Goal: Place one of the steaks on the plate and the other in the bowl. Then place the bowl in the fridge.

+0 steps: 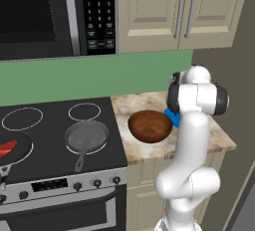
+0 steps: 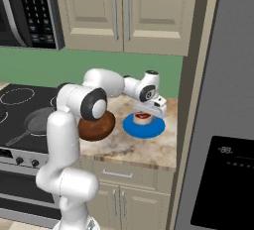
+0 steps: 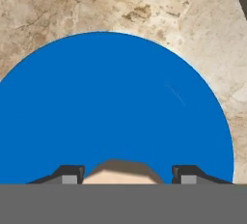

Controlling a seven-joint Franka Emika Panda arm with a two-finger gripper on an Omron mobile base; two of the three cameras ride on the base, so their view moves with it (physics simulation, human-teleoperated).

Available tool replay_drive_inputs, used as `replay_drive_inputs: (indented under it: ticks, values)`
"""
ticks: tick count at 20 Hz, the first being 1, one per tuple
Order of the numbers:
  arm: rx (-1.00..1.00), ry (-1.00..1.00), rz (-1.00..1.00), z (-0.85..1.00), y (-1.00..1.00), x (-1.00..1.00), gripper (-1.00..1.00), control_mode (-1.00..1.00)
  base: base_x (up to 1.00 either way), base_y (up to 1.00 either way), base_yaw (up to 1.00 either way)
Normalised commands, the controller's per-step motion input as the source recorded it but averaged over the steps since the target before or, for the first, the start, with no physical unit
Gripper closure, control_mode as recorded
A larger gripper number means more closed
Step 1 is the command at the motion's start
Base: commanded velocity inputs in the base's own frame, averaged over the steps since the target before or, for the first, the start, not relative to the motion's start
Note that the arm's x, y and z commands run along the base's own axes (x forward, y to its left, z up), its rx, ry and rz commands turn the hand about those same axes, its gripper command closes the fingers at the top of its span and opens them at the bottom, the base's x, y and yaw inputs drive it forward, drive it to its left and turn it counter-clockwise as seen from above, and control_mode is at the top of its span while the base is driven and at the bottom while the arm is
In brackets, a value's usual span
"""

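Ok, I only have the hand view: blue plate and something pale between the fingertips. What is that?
Observer: It's the steak with the pale fat rim, held in the gripper right over the plate.
Operator: Where's the bowl?
Observer: The bowl sits on the counter beside the plate, on the stove side, with nothing in it.
Operator: And the other steak?
Observer: The red steak lies at the far left of the stove.
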Motion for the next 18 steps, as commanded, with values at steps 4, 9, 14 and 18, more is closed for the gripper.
replay_drive_inputs:
  ticks: [4,9,14,18]
  values:
    - [-0.08,0.01,0.17,-0.5,0.01,-0.08,1.0,-1.0,0.0,0.0,0.0]
    - [-0.02,0.01,0.07,-0.12,0.02,-0.01,1.0,-1.0,0.0,0.0,0.0]
    - [0.0,0.0,0.02,0.0,0.0,0.0,-1.0,-1.0,0.0,0.0,0.0]
    - [0.0,0.0,0.0,0.0,0.0,0.0,-1.0,-1.0,0.0,0.0,0.0]
